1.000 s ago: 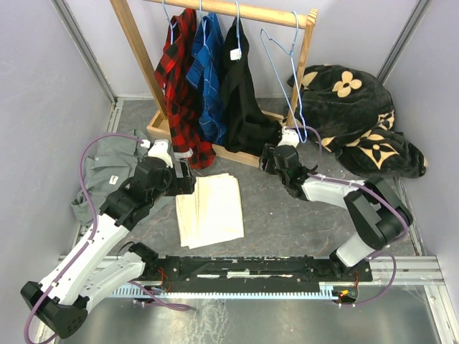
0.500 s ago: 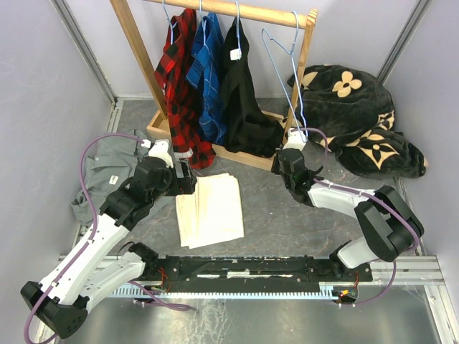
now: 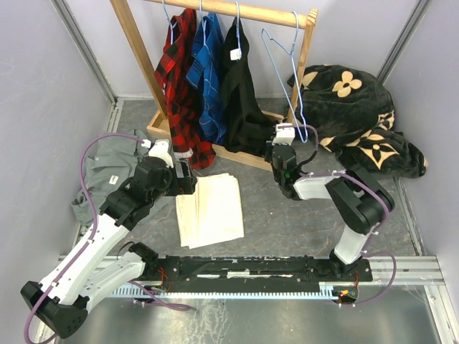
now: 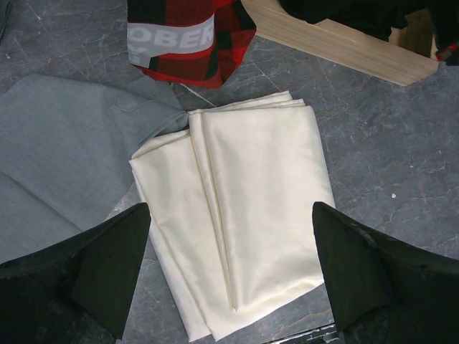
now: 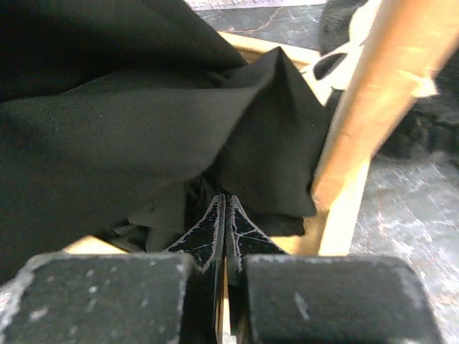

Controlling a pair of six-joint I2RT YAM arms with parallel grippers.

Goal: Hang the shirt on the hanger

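My right gripper (image 5: 224, 204) is pressed together, its tips at the lower folds of the shirt (image 5: 107, 136), centre frame, beside the wooden rack (image 5: 373, 93); whether cloth is caught I cannot tell; my left gripper (image 4: 229, 229) gapes over the cream cloth (image 4: 265, 179); the hanger (image 3: 296, 36) hangs upper right overhead.

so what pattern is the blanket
Black blanket with cream flower motifs; top external view shows it best.

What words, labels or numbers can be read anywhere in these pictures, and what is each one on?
"OBER": letters on the white band of the red-and-black checked shirt; the word's start is cut off at the cloth's edge.
White label at the collar of the black shirt: too small to read.
Small patch on the grey shirt: too small to read.
No other writing shows.
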